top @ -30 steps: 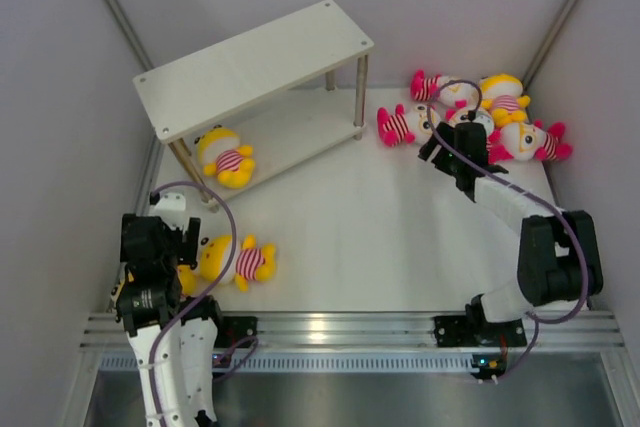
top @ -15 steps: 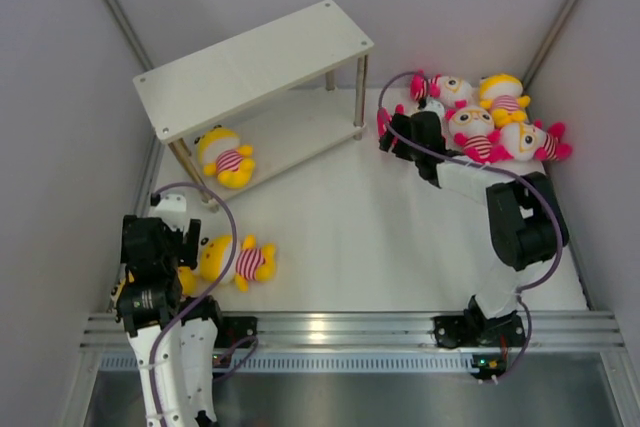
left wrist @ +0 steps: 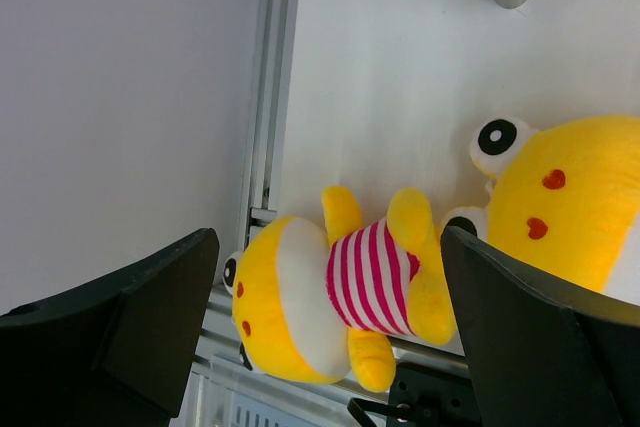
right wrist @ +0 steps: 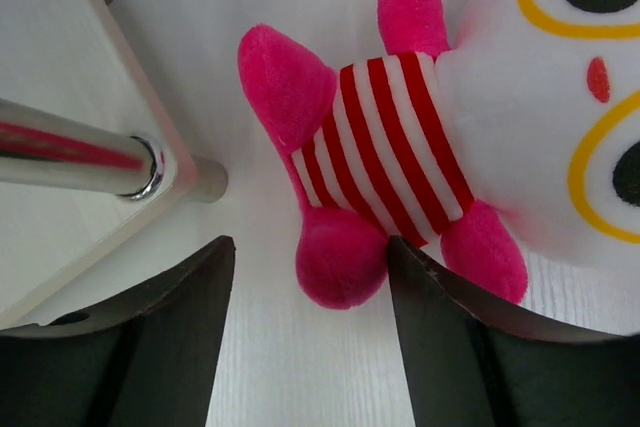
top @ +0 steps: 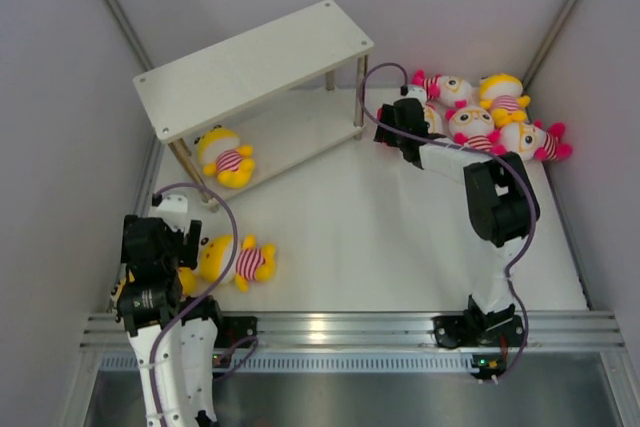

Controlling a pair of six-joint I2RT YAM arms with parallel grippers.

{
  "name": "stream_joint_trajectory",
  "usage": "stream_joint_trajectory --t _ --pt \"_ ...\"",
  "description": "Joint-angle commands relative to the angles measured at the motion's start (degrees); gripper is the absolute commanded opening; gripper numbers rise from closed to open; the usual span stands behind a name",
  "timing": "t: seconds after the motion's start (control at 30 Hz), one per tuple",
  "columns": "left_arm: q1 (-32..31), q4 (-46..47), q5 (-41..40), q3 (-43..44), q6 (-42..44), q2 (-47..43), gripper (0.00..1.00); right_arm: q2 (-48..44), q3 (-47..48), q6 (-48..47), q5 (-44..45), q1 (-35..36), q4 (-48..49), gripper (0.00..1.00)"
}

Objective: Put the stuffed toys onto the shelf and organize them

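A pink-limbed striped doll (right wrist: 400, 137) is lying face-up on the white table (right wrist: 300, 367), its cream face filling the upper right. The right gripper (right wrist: 310, 257) is hanging over it, jaws parted — one pink foot sitting between them. The shelf (right wrist: 50, 97) is showing at left, its chrome leg (right wrist: 70, 152) meeting the board.

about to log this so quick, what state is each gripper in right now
Left gripper: open, holding nothing, a yellow-limbed doll below it.
Right gripper: open, the leg of a pink-limbed doll between its jaws, not clamped on it.
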Motion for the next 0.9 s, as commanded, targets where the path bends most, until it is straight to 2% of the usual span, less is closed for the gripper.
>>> stream_joint_trajectory --t 0.0,0.1,0.13,0.17,0.23,0.33,0.4,0.5,0.6,0.73,0.83,0.87 --pt "0.33 1.0 -0.55 0.02 0.35 -0.31 0.99 2.42 4.88 -4.16 1.7 -0.12 -2.47 0.61" --pt "0.32 1.09 -1.16 0.37 0.62 -0.14 0.99 3.13 5.59 -5.56 3.45 -0.21 -2.84 0.42" --pt "0.32 1.0 -1.34 0.46 0.71 -0.05 0.99 3.13 5.33 -5.83 4.93 -0.29 -2.66 0.23" --pt "0.41 1.09 -1.42 0.72 0.71 -0.05 0.99 3.13 5.15 -6.18 5.73 -0.73 -2.48 0.12" --pt "0.41 1.09 -1.43 0.98 0.97 0.13 0.99 2.87 4.63 -7.67 6.53 -1.43 -2.22 0.0" --pt "0.33 1.0 -1.77 1.42 1.23 0.39 0.99 -1.42 1.22 -12.06 6.01 -3.63 0.22 0.0" --pt "0.41 1.09 -1.95 1.78 1.32 0.65 0.99 -7.92 -0.55 -16.79 4.96 -5.56 2.25 0.0" --pt "0.41 1.0 -1.43 2.3 1.24 1.01 0.99 -16.54 0.74 -22.94 -4.41 -8.64 3.67 0.0" --pt "0.5 0.39 -0.11 4.23 1.15 1.27 0.99 -20.42 13.35 -29.55 -11.02 -9.96 -1.15 0.0" --pt "0.41 -3.73 4.01 8.96 2.55 2.23 0.99 -20.78 28.15 -32.29 -22.1 -9.79 -6.26 0.0" --pt "0.32 -8.38 11.99 14.4 3.78 3.55 0.99 -20.08 36.93 -34.3 -30.28 -8.3 -9.86 0.0" --pt "0.32 -9.54 16.81 16.0 4.39 4.43 0.99 -19.72 39.06 -37.53 -32.03 -5.77 -11.0 0.0"
